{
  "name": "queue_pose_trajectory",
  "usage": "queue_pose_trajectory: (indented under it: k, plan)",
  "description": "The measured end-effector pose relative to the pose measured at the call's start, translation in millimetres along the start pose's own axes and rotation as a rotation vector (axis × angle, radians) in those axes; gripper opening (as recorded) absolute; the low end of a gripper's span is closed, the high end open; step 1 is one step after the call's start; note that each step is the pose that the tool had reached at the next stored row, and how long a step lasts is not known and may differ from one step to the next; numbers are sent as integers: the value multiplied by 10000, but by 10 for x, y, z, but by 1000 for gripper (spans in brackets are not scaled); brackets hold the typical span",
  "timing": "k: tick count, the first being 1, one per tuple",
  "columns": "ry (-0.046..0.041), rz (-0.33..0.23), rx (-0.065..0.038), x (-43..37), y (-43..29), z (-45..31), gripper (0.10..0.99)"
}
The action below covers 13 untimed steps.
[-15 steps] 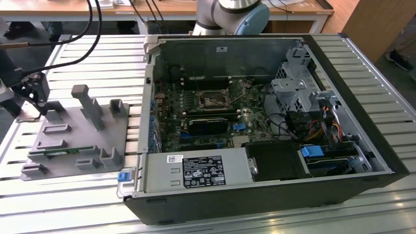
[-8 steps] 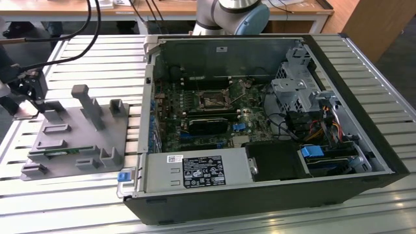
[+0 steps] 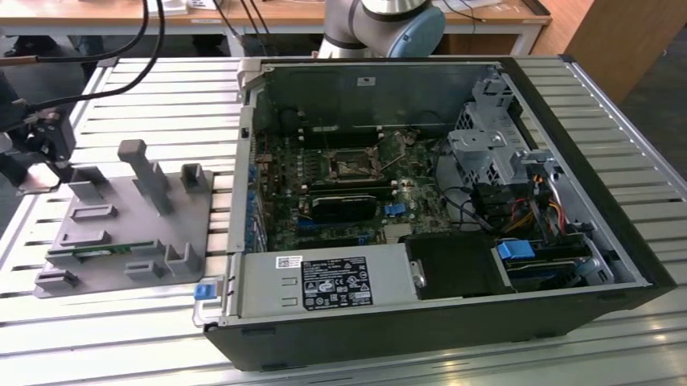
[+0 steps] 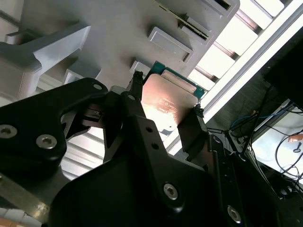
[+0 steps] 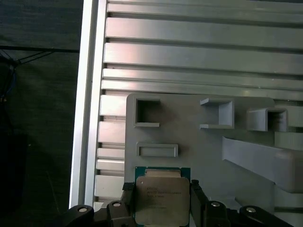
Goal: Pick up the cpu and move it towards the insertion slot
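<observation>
Judging by the first wrist view, the gripper (image 5: 162, 190) was closed on the cpu (image 5: 162, 201) over the gray holder tray (image 5: 213, 156), so the pick looked done. The insertion slot (image 3: 349, 165) sat well apart, toward the exterior view's right inside the computer case (image 3: 601, 185), so the whole carry was left.

From here I count one cpu (image 5: 162, 196) and two fingers (image 5: 195, 194). There is one grey parts holder (image 3: 118, 233), and in the first wrist view I count three box-shaped pockets (image 5: 147, 112) on it. I also count one slatted desk (image 3: 161, 104), one open computer case (image 3: 429, 338), one insertion slot (image 3: 352, 163) and two robot arms (image 3: 387, 20).
</observation>
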<state>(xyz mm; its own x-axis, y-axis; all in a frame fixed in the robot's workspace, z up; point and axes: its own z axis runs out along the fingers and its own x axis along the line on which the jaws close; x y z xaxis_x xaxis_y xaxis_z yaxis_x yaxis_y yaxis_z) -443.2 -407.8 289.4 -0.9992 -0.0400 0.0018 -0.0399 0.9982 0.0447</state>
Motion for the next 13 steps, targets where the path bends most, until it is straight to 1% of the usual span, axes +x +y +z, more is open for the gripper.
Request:
queue_pose_trajectory:
  k: [13]
  plan:
    - [0, 0, 0, 0, 5, -123, 545]
